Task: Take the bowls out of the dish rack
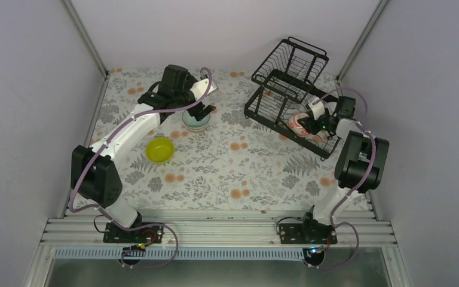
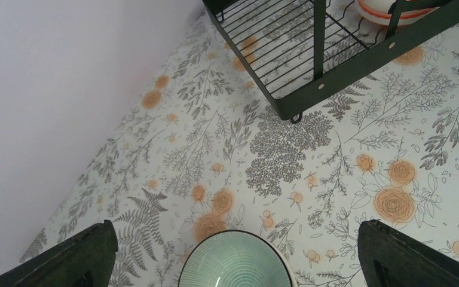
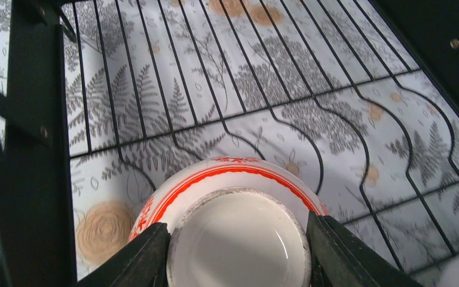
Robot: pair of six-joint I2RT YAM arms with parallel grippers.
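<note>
The white bowl with red-orange pattern (image 3: 233, 177) lies upside down on the lower tray of the black wire dish rack (image 1: 287, 89). My right gripper (image 3: 237, 230) is shut on its foot ring, and both fingers (image 3: 146, 251) touch it. From above, this bowl (image 1: 300, 124) sits at the rack's near right end, under the right gripper (image 1: 312, 122). On the tablecloth stands the pale mint-green bowl (image 2: 236, 266), and my left gripper (image 2: 236, 230) hangs open high above it with its fingers (image 2: 89, 254) wide apart. The lime-yellow bowl (image 1: 159, 149) rests on the table near the left arm.
The rack's near corner and frame (image 2: 334, 72) lie beyond the mint bowl, with the patterned bowl (image 2: 388, 9) seen through it. A thick black rack post (image 3: 36, 119) stands left of the right gripper. Grey walls close in the table on three sides.
</note>
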